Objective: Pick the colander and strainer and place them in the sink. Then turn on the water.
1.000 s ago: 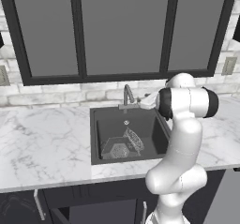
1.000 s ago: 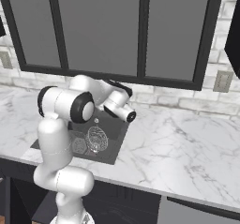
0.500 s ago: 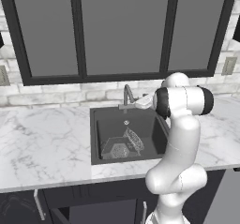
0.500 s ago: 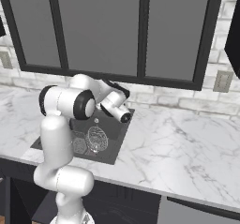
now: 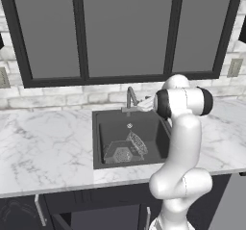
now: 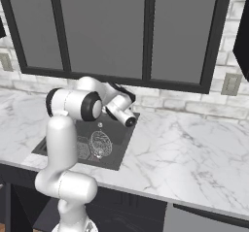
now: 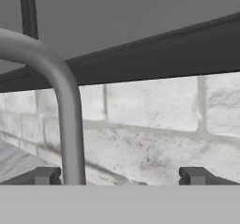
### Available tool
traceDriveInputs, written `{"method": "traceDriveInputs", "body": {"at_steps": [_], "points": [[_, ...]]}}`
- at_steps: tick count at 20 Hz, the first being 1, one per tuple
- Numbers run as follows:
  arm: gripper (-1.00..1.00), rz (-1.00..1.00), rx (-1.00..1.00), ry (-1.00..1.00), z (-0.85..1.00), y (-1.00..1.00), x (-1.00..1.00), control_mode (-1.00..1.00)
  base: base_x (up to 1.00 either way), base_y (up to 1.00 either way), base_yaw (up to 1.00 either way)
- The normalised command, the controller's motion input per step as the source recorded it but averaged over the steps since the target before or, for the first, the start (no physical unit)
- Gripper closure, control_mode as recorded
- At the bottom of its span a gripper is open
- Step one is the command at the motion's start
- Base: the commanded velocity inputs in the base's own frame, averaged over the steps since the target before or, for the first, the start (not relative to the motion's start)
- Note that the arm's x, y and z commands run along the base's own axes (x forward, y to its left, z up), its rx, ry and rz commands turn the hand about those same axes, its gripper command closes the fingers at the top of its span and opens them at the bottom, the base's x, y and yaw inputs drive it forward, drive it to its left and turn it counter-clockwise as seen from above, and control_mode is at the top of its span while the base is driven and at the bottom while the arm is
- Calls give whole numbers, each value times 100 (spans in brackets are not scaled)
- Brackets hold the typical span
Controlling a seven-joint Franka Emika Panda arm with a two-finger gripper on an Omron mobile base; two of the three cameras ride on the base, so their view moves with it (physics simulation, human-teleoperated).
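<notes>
Both pieces lie in the sink — the colander low at the front of the basin, the strainer tipped up just beside it on its right. So the placing looks done, and the step in hand is, I judge, the water.

The hand is up at the faucet, fingers spread wide with nothing between them. In the hand view the faucet's curved neck stands close by the one fingertip, the other fingertip well off to the side. No blue stream shows under the spout, so the water is not yet on.

To do this well: I can't make out the lever from here, so the hand should find it at the faucet's base before pushing. Push with the side of a finger, steady, along the lever's own swing — not against the neck, which will not give. Keep the wrist clear of the cabinet frame behind.

Materials now. The faucet is smooth grey metal, a round tube bent in a gooseneck. The sink is dark, matte, square-walled. The colander is dark grey and faceted; the strainer is pale speckled mesh, rounded. The desk is white veined marble, glossy, with a pale brick wall behind.
</notes>
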Motion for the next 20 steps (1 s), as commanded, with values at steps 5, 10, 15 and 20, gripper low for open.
{"method": "traceDriveInputs", "body": {"at_steps": [5,10,15,20], "points": [[-100,0,0,-1,-23,-7,23,-100,0,0,0],[-100,0,0,-1,-18,0,27,-100,0,0,0],[-100,0,0,0,-8,0,28,-100,0,0,0],[-100,0,0,0,-2,0,32,-100,0,0,0]]}}
